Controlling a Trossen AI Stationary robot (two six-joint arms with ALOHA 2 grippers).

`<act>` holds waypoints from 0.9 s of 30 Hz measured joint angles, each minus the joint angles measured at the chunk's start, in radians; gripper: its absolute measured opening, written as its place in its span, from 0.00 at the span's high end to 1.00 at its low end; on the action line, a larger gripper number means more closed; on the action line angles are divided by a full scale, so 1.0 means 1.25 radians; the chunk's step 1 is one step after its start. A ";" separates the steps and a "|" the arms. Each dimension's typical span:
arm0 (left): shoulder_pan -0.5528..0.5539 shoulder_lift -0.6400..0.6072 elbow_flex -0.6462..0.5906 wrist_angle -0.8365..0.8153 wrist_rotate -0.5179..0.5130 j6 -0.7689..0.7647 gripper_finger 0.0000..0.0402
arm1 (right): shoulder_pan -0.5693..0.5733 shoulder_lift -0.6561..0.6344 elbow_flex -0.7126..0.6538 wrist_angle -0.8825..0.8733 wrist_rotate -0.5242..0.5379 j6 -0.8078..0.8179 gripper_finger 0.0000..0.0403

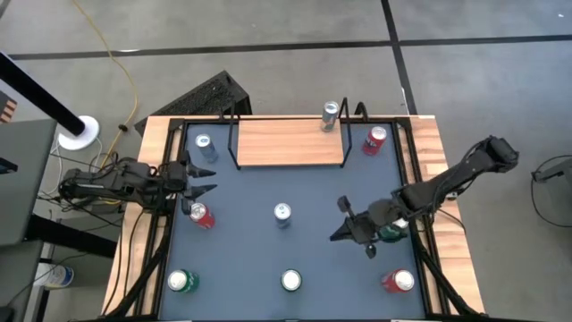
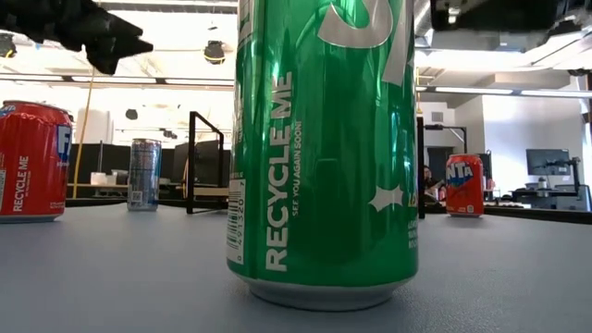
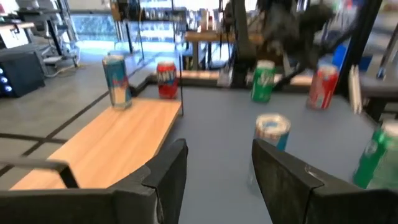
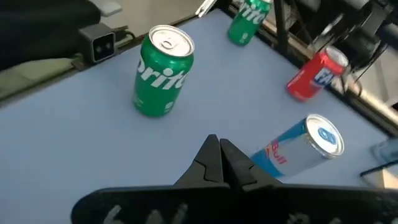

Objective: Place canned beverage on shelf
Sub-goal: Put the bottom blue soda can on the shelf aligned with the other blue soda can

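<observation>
The shelf (image 1: pixel 290 141), a light-wood board with a black wire frame, stands at the table's far middle. A silver-blue can (image 1: pixel 331 114) stands upright on its right end and also shows in the left wrist view (image 3: pixel 116 81). A blue-silver can (image 1: pixel 282 215) stands at the table's centre. My left gripper (image 1: pixel 213 179) is open and empty at the table's left, between a blue can (image 1: pixel 204 148) and a red can (image 1: pixel 201 215). It points toward the centre can (image 3: pixel 272 134). My right gripper (image 1: pixel 340 224) is shut and empty, right of the centre can (image 4: pixel 305 149).
A red can (image 1: pixel 375 139) stands right of the shelf. Along the near edge stand a green can (image 1: pixel 181 282), a green Sprite can (image 1: pixel 291 281) and a red can (image 1: pixel 399 281). Another green can (image 3: pixel 262 81) stands by my right arm. Wooden borders flank the blue-grey tabletop (image 1: pixel 250 250).
</observation>
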 joint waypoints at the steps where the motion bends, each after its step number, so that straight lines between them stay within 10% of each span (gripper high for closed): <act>1: 0.000 0.006 0.000 0.019 0.004 0.000 0.57 | 0.001 0.007 -0.022 0.040 0.001 -0.005 1.00; 10: 0.000 0.204 0.000 0.245 0.030 0.035 0.57 | -0.001 0.033 -0.079 0.102 0.002 0.013 1.00; 17: -0.012 0.455 0.000 0.527 0.256 0.060 0.57 | 0.000 0.032 -0.079 0.108 0.002 0.015 1.00; 27: -0.054 0.750 0.096 0.665 0.136 0.125 0.57 | -0.012 0.032 -0.079 0.114 0.003 0.017 1.00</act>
